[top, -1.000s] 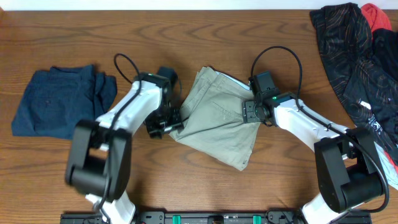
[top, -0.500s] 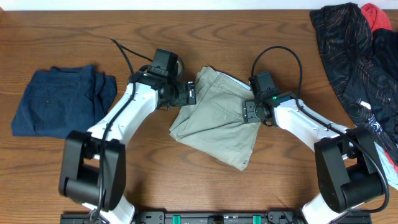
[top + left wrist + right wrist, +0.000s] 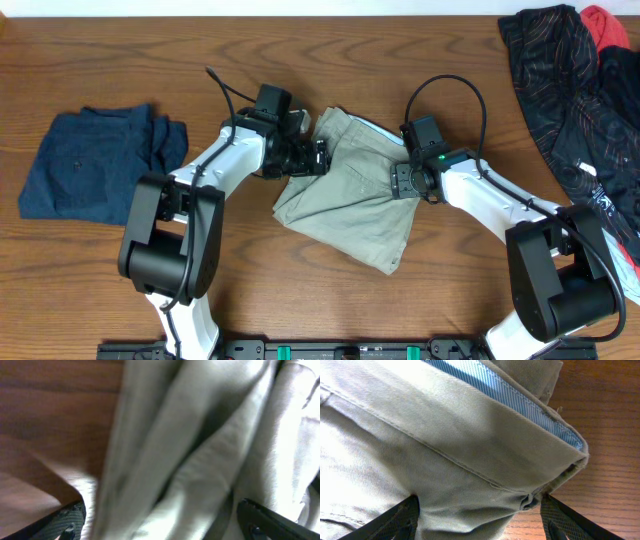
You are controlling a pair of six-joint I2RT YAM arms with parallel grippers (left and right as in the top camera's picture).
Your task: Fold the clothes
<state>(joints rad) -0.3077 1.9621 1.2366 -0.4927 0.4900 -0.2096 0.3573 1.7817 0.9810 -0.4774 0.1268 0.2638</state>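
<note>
Trousers (image 3: 350, 190) between left hand (image 3: 318, 157), right hand (image 3: 404, 182).

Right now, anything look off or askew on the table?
The trousers lie skewed, a lopsided bundle with one corner trailing toward the table's near edge, not a square fold. The left gripper is at their upper left edge, the right gripper on their right edge. Nothing looks spilled or damaged.

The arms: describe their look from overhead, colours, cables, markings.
Both arms have white link shells with black joint housings and black bases. The left gripper and right gripper are black. A thin black cable loops above each wrist. A small green light shows on the right arm near its wrist. No markings are legible.
</note>
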